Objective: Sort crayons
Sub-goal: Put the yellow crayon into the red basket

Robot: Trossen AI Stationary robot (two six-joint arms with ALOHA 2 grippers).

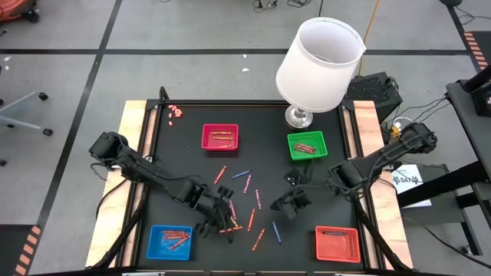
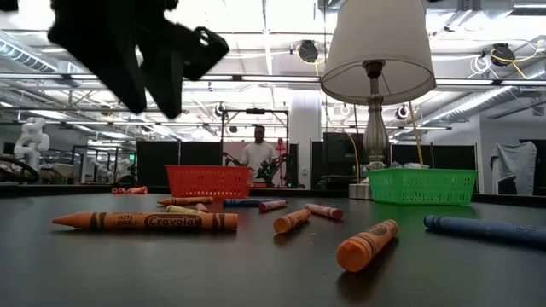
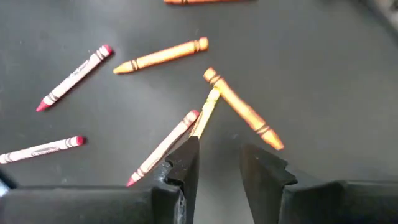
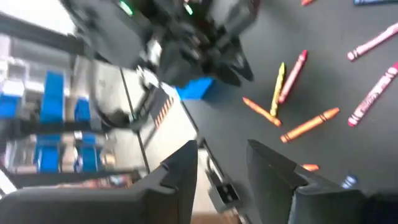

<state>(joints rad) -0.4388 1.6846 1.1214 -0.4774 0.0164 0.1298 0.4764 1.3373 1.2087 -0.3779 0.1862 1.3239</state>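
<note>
The left tool (image 3: 219,163) is hovering just above a small cluster of crayons (image 3: 205,112) near the middle of the surface (image 1: 192,165), its fingers parted narrowly and empty, probably lining up on the yellow crayon, whose long axis is pointing straight away from the fingers. The right tool (image 1: 294,201) is waiting nearby, slightly parted and empty.

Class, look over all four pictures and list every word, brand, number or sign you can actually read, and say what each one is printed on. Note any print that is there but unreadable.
"Crayola": on the wrapper of the orange crayon lying sideways at the left of the low view.
Small print left of that brand name: too small to read.
Wrappers of the pink crayons in the left wrist view: print blurred, unreadable.
White sheet at the table's right edge: dark lettering, too small to read.
</note>
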